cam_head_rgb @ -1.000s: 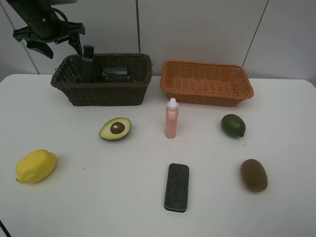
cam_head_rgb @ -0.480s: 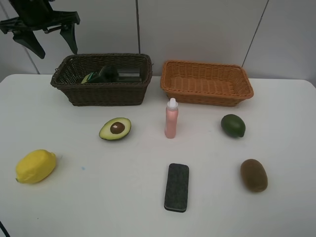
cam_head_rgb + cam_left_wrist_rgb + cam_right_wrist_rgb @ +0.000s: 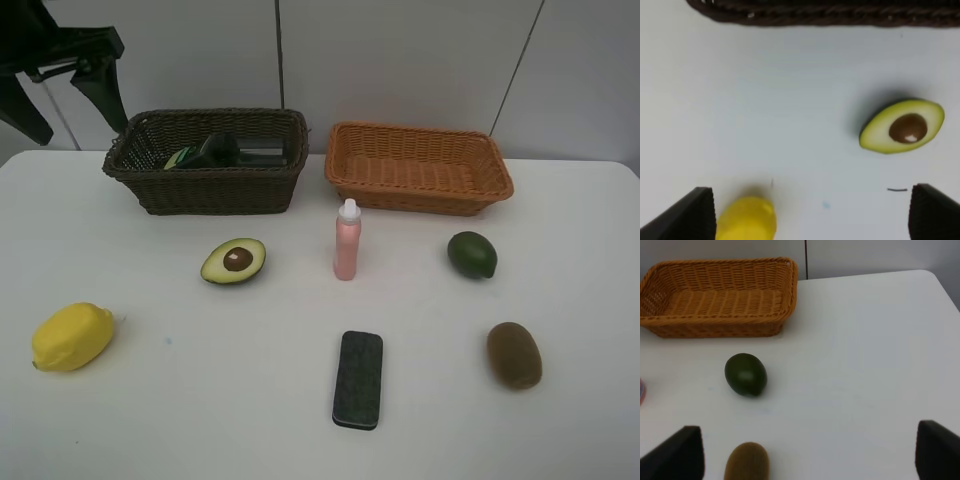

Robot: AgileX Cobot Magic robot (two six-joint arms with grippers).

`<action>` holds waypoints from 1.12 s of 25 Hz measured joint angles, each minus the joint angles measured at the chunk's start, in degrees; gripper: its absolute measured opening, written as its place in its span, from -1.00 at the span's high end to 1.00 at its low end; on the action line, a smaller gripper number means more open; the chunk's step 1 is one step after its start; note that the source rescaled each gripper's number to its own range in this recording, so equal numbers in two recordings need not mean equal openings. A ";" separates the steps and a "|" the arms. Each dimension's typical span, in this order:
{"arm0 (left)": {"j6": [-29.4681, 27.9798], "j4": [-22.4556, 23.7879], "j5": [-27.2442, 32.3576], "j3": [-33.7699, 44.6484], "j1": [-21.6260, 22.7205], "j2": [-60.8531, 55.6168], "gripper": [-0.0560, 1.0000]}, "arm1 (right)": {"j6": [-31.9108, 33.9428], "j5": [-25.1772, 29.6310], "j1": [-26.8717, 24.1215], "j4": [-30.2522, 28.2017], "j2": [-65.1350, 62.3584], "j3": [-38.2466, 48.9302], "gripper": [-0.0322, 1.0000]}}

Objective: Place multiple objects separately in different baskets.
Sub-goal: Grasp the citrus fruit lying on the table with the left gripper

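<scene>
My left gripper (image 3: 68,105) is open and empty, high above the table's back left, left of the dark brown basket (image 3: 205,190). A black bottle (image 3: 207,151) lies inside that basket beside a grey item (image 3: 262,153). The orange-tan basket (image 3: 418,190) holds nothing visible. On the table are the halved avocado (image 3: 234,260), yellow lemon (image 3: 72,336), pink white-capped bottle (image 3: 347,243), black eraser block (image 3: 358,379), dark green fruit (image 3: 472,254) and brown kiwi (image 3: 514,354). The left wrist view shows the avocado (image 3: 902,126) and lemon (image 3: 746,219) below the open left gripper (image 3: 812,205). My right gripper (image 3: 807,455) is open above the green fruit (image 3: 745,374) and kiwi (image 3: 746,462).
The two baskets stand side by side along the table's back edge, against a white wall. The right wrist view shows the orange-tan basket (image 3: 715,325) and the table's rounded right corner. The pink bottle stands upright in front of the gap between the baskets.
The black bottle stood upright in the dark basket under my left gripper; now it lies flat inside. The open left gripper has moved up and to the left, away from the basket.
</scene>
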 joint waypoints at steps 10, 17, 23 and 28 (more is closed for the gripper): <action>3.01 -0.43 0.17 23.40 0.00 -14.30 -0.98 | 0.00 0.00 0.00 0.00 0.00 0.00 -1.00; 1.20 4.27 0.17 35.83 0.00 -23.62 -0.98 | 0.00 0.00 0.00 0.00 0.00 0.00 -1.00; 0.70 8.38 -8.42 44.23 0.00 -26.21 -0.98 | 0.00 0.00 0.00 0.00 0.00 0.00 -1.00; 5.09 8.31 -18.16 44.96 0.00 -22.21 -0.98 | 0.00 0.00 0.00 0.00 0.00 0.00 -1.00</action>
